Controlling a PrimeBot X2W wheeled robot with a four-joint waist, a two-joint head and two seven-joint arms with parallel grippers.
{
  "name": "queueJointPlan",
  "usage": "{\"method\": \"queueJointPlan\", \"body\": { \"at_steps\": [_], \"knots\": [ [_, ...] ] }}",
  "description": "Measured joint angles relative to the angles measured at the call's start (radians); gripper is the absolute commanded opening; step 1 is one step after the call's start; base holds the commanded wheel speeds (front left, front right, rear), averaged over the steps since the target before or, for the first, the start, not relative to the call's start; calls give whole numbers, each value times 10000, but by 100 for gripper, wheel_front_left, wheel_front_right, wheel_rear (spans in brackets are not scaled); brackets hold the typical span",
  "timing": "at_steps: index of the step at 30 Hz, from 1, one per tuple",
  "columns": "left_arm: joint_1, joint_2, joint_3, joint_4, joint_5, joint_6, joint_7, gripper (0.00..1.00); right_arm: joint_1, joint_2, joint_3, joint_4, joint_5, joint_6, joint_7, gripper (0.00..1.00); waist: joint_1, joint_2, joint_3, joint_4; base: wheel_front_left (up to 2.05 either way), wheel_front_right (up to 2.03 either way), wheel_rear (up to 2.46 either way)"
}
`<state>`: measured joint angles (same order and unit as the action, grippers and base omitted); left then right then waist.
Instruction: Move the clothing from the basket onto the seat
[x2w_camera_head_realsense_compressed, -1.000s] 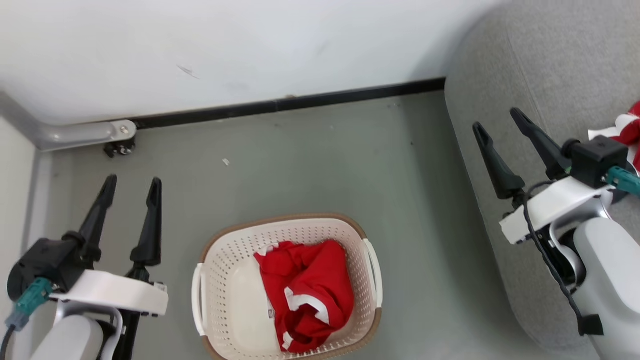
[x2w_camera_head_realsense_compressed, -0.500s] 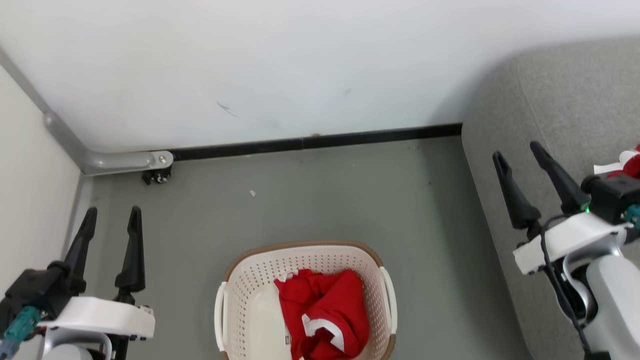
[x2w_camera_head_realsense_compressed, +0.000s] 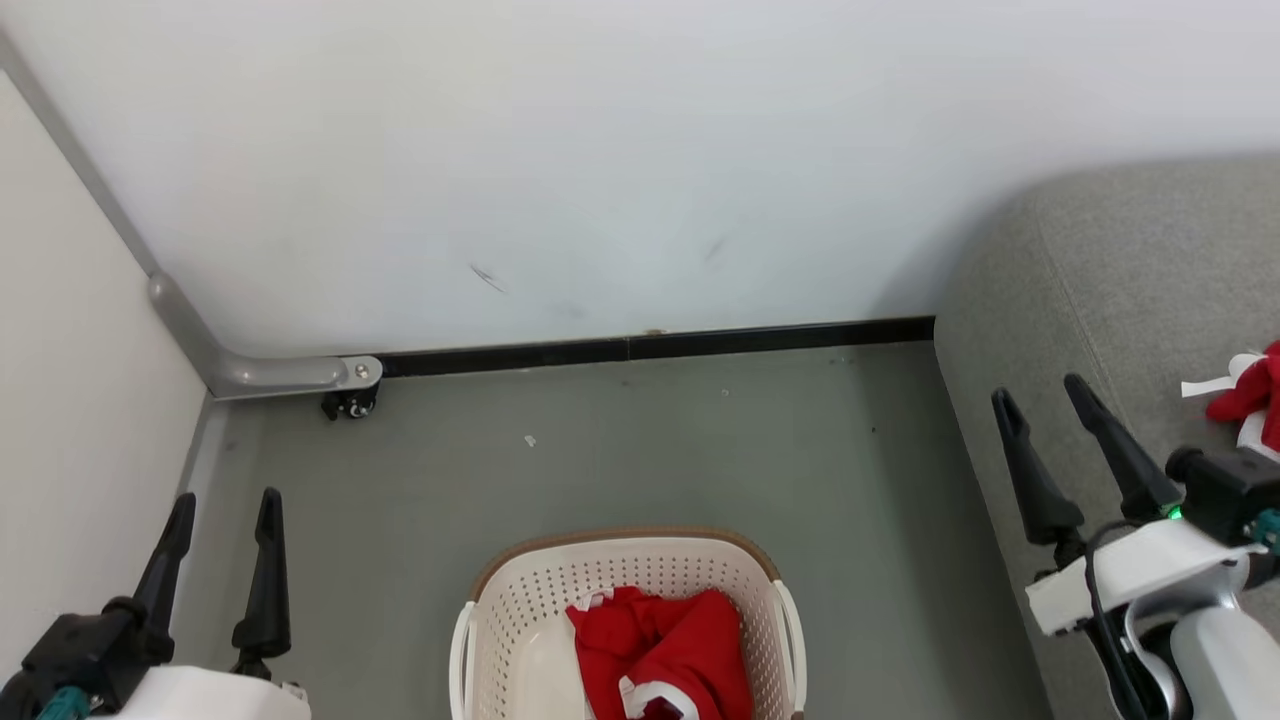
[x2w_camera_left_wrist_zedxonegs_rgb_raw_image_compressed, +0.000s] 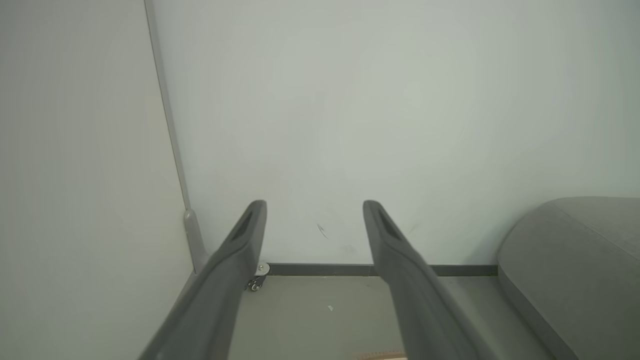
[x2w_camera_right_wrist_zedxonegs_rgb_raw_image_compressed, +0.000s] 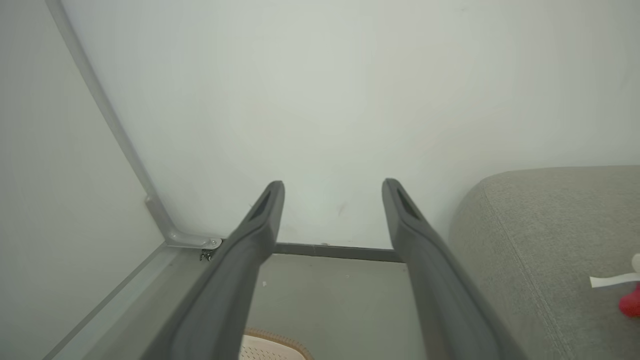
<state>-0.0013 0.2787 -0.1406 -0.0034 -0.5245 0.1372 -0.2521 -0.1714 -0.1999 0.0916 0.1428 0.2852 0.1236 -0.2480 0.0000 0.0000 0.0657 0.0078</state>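
Note:
The cream basket (x2w_camera_head_realsense_compressed: 520, 610) with a brown rim sits on the grey floor at the bottom of the head view, its rim also peeking into the right wrist view (x2w_camera_right_wrist_zedxonegs_rgb_raw_image_compressed: 272, 342). Red clothing (x2w_camera_head_realsense_compressed: 665, 650) with white trim lies bunched inside it. Another red and white garment (x2w_camera_head_realsense_compressed: 1245, 395) lies on the grey seat (x2w_camera_head_realsense_compressed: 1130, 280) at the right, seen too in the right wrist view (x2w_camera_right_wrist_zedxonegs_rgb_raw_image_compressed: 629, 300). My left gripper (x2w_camera_head_realsense_compressed: 225, 500) is open and empty at the lower left, well left of the basket. My right gripper (x2w_camera_head_realsense_compressed: 1040, 390) is open and empty over the seat's front edge.
A white wall with a black baseboard (x2w_camera_head_realsense_compressed: 650, 347) runs behind the basket. A grey metal bracket with a small caster (x2w_camera_head_realsense_compressed: 345, 400) stands in the left corner. Bare grey floor (x2w_camera_head_realsense_compressed: 620, 460) lies between wall and basket.
The head camera has tilted up, so the basket and both grippers sit lower in the picture and more wall shows. Both grippers stay open and empty.

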Motion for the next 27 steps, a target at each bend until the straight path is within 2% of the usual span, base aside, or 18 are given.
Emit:
{"method": "queueJointPlan", "body": {
  "at_steps": [10,27],
  "knots": [
    [659,-217,167,215,228,-357,0,100,819,151,-240,-336,-199,0,0,100,0,0,-493,16,0,0,0],
    [1148,-468,464,407,604,-840,0,100,1356,165,-336,-671,-297,0,0,100,0,0,-815,3,0,0,0]
  ]
}}
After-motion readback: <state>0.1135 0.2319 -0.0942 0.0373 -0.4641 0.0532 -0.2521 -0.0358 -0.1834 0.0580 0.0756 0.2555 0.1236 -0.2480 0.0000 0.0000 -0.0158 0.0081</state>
